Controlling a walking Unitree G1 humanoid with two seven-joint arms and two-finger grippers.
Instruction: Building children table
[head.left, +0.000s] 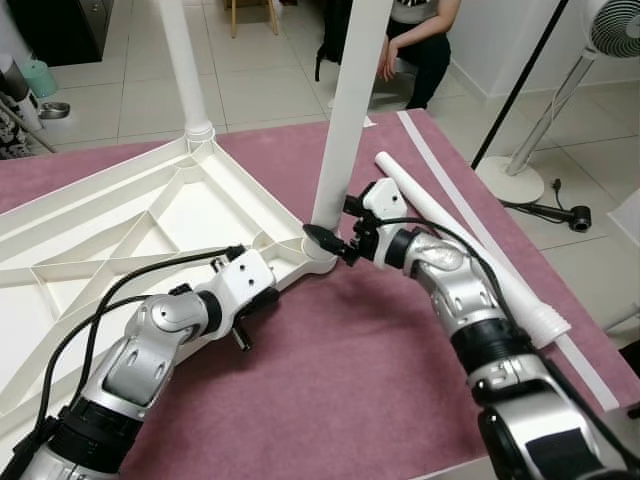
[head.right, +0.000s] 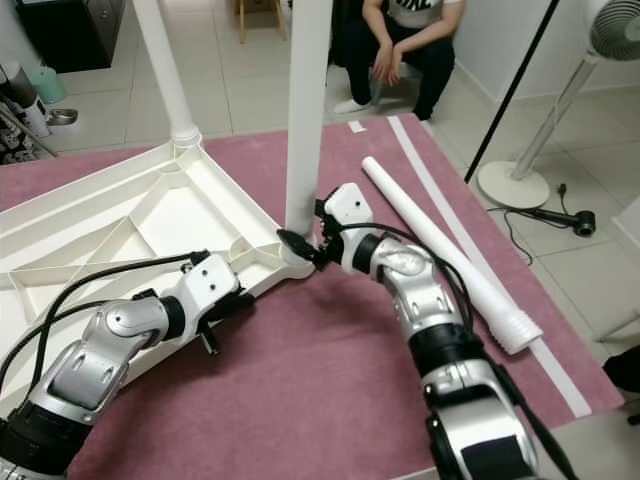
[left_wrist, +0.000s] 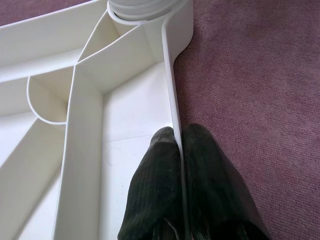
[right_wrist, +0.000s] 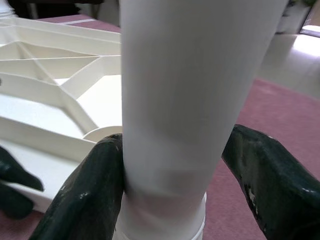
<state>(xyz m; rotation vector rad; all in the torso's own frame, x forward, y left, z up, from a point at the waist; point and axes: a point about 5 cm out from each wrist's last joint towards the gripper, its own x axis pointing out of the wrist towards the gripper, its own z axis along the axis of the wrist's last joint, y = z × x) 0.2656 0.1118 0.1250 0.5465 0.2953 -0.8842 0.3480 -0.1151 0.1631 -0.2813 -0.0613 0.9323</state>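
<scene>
An upturned white tabletop (head.left: 120, 215) lies on a mauve rug (head.left: 360, 360). At its near corner, the right gripper (right_wrist: 172, 195) clasps an upright table leg (head.left: 345, 110) low down; the left gripper (left_wrist: 179, 150), beside that corner, pinches the tabletop's rim. A spare leg (head.left: 470, 240) lies right of the corner.

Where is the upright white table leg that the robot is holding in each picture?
Left eye: table leg upper centre, rising from the tabletop's corner socket.
Right eye: leg left of centre, above the same socket.
Left wrist: its base in the socket.
Right wrist: centre, between the right gripper fingers.
</scene>
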